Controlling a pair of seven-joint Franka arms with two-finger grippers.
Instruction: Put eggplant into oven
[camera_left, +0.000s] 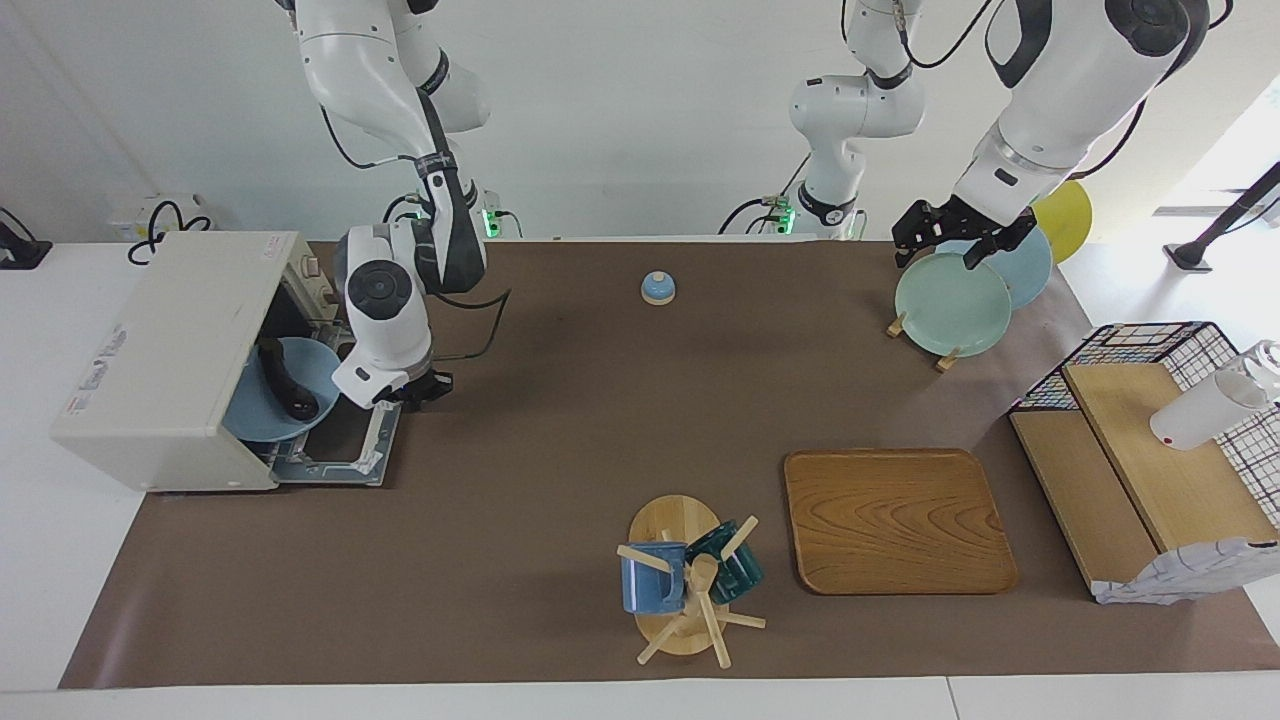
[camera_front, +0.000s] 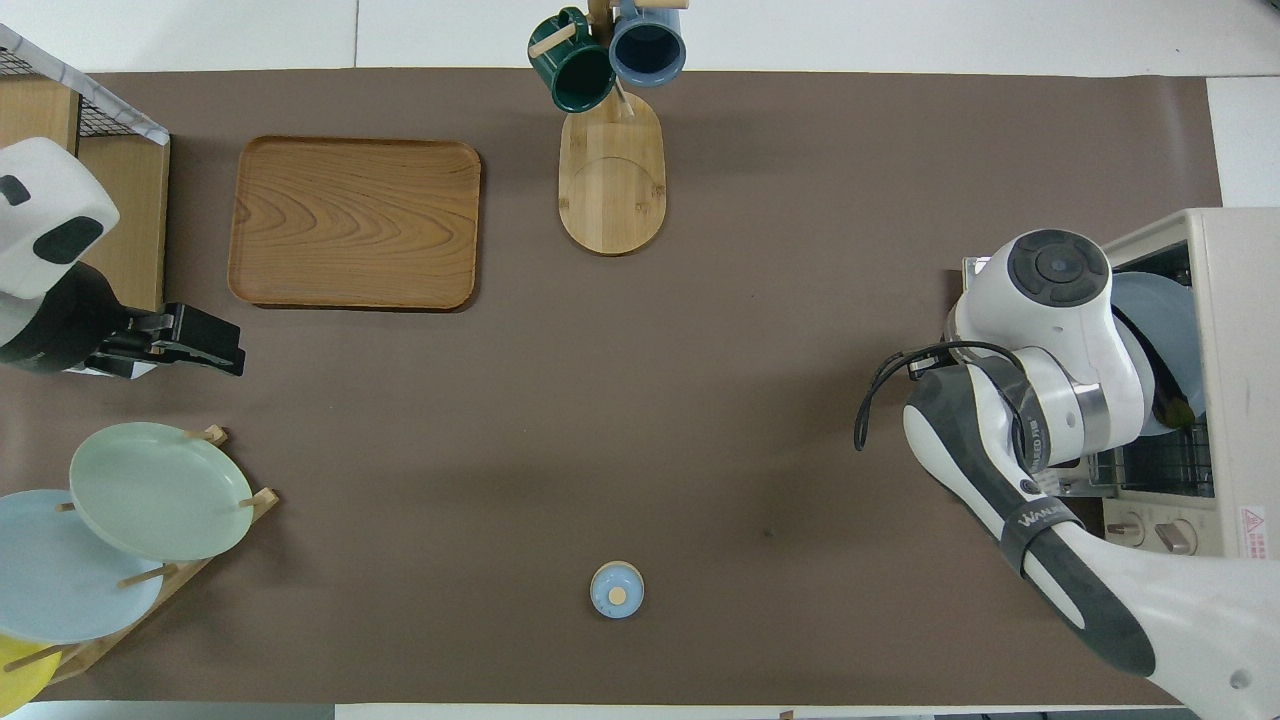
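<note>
Brown matting is spread over the white bench (camera_left: 560, 430), with bare white margins left at both ends. At the right arm's end the oven (camera_left: 160, 360) is stood with its door (camera_left: 345, 455) dropped flat onto the mat. A blue plate (camera_left: 262, 410) is seen tilted in the oven's mouth, its rim projecting past the opening over the door, and the eggplant (camera_left: 285, 385) is laid on that plate, just inside the opening. The right hand (camera_left: 415, 388) is held over the door's edge nearer the robots, beside the plate's rim and just apart from the eggplant; whether its fingers are spread or closed cannot be told, and nothing is seen gripped in it. In the overhead view this hand is hidden under its own wrist.

The left hand (camera_left: 950, 235) is held in the air beside the plate rack at the left arm's end, between the green plate (camera_left: 952, 303) and the wooden tray; its fingers appear parted and nothing is held.

A wide stretch of bare mat is left between the two hands, broken only by a small blue bell (camera_left: 658, 288) near the robots' edge. Farther from the robots than that open stretch, a mug tree (camera_left: 685, 585) and a wooden tray (camera_left: 895, 520) are set toward the bench's edge. A wire-sided wooden shelf (camera_left: 1150, 460) is placed at the left arm's end.
</note>
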